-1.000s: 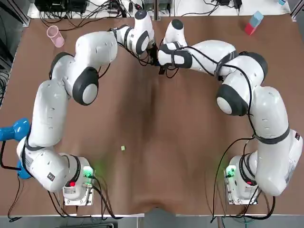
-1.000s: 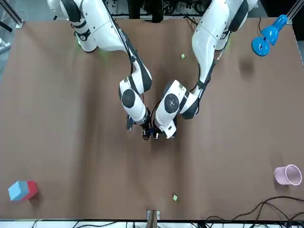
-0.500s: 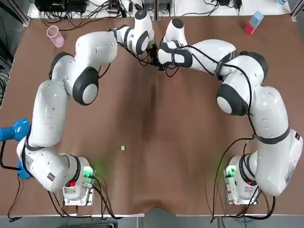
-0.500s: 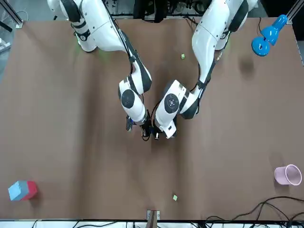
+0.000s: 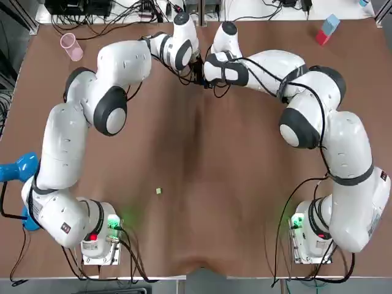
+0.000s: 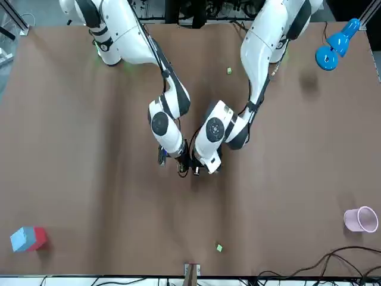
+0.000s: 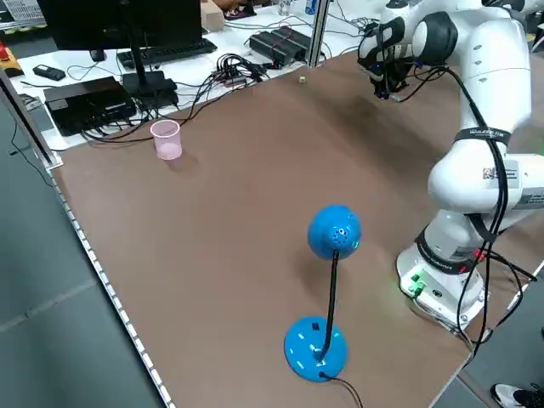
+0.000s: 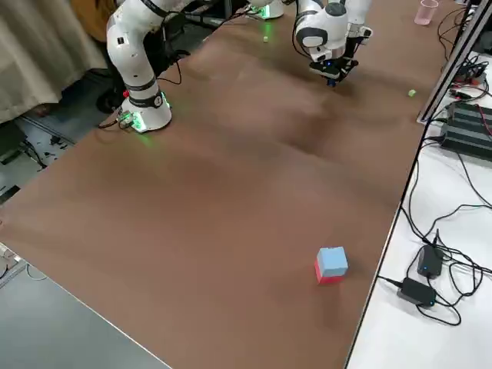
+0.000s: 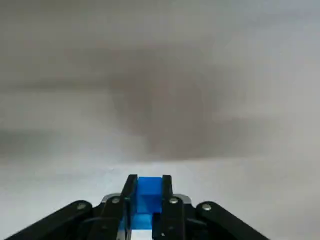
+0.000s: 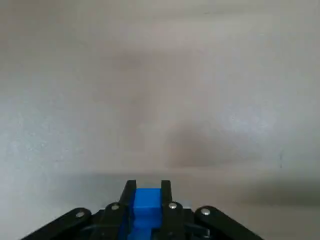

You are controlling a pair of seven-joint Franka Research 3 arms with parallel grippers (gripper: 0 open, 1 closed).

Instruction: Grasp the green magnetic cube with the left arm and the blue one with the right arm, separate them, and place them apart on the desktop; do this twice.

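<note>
Left wrist view, left tool [image 9: 148,179] gripping blue block [image 9: 148,194], right tool [image 10: 148,185] gripping blue cube [image 10: 147,202].

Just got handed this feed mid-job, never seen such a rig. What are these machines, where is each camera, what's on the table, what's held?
Two white robot arms stand side by side at a brown table. One picture looks straight down, one faces the arms from across, two look in from the sides, two ride on the wrists. The left gripper and right gripper meet near the table's far side. The left wrist camera shows a blue block pinched between its fingers, the right one a blue cube; I see no green in either view. Elsewhere: a pink cup, a blue lamp, a red-and-blue block.
</note>
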